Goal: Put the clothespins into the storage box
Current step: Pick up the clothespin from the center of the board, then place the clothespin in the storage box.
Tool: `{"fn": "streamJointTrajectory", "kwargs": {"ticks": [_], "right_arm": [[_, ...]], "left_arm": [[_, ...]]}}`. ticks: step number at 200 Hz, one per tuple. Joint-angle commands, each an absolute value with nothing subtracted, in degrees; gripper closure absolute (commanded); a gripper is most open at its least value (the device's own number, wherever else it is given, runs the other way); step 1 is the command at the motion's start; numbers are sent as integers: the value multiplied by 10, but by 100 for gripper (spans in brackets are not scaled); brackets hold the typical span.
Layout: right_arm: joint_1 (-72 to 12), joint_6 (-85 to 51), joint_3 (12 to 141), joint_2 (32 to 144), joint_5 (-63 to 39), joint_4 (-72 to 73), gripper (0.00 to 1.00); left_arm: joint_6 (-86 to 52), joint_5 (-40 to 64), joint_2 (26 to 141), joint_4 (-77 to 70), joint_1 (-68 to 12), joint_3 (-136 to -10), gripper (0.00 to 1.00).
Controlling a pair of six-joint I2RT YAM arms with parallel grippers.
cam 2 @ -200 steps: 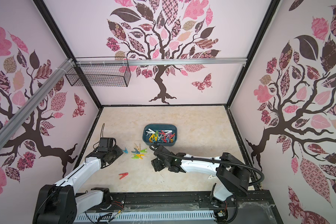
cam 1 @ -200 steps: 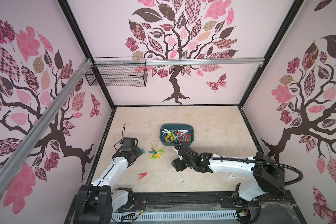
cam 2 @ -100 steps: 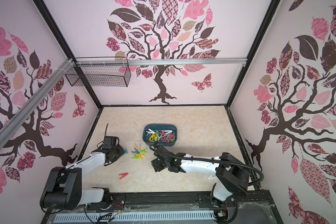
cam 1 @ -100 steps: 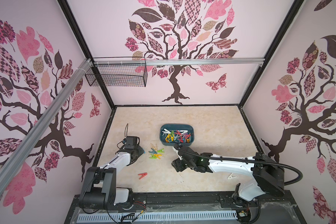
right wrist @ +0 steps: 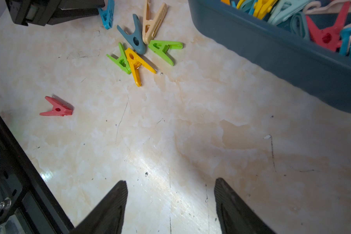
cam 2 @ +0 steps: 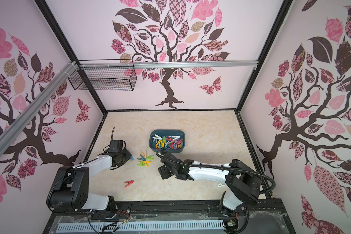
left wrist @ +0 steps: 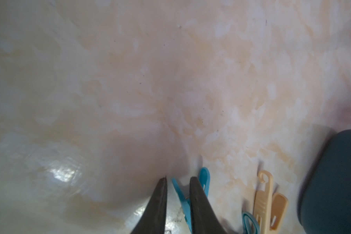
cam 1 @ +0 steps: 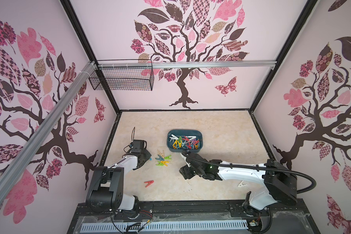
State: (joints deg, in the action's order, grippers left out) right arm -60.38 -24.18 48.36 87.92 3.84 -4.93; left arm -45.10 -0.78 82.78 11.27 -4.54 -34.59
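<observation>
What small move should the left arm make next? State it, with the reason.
Probably close the left gripper fully on the bright blue plastic clothespin: its dark fingers flank that peg on the marble-patterned tabletop, but a firm pinch isn't clearly visible yet.

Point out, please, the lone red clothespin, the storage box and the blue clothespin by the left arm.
lone red clothespin [cam 1: 149,183], in a top view, its middle.
storage box [right wrist: 272,60], right wrist view, outer wall.
blue clothespin [left wrist: 185,203], left wrist view, its middle.
</observation>
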Motion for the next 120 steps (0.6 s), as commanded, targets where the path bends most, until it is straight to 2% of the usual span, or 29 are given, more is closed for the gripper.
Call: {"fn": "streamJointTrajectory", "kwargs": {"ticks": [1,37,64,95,120], "right_arm": [[-609,-245,478,879,50,-54,29],[-609,-243,479,878,55,-53,29],[-608,-239,481,874,70,-59,29],[-605,-231,473,842,130,-76,28],[-583,-234,452,804,143,-71,28]], "left_arm": [[-452,5,828,115,-44,-356,87],[-446,14,794,134,-53,-359,99],[-434,14,751,179,-82,-393,100],[-417,-11,700,199,-162,-444,100],[-380,-3,719,182,-220,-490,99]]}}
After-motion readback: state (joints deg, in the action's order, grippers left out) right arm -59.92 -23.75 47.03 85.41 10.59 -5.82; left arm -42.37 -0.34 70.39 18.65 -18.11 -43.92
